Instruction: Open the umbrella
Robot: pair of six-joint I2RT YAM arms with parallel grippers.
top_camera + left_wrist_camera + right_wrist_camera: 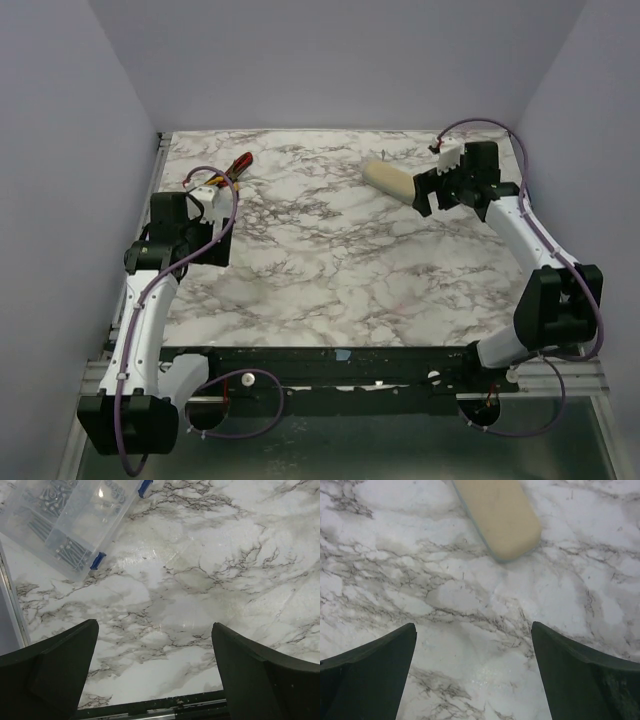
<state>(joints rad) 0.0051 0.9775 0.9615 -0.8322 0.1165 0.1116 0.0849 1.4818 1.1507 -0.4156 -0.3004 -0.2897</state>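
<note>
Umbrella placement I could not settle from my views. The only candidate was a cream sleeve (390, 180), a rounded tube lying flat at the far right of the marble surface (320, 280), and I could not tell whether the umbrella sat inside it.

In my right wrist view the cream sleeve (497, 515) ran off the top edge, its rounded end nearest my fingers. A thin bluish-grey line ran along its left side, possibly a seam.

My right gripper (428, 200) hung just beside the sleeve's near-right end, released, jaws spread wide and grasping nothing. Seen from the wrist, the right gripper (472, 627) had only bare marble between its two dark fingers, and the sleeve touched neither.

My left gripper (212, 250) hung at the left side, well apart from the sleeve. From its own wrist the left gripper (155, 625) was likewise released and empty over bare marble.

A clear plastic box (70, 525) of screws, with blue latches, lay at the upper left of that view. Something red (240, 164) lay at the far left of the surface, too small to identify.
</note>
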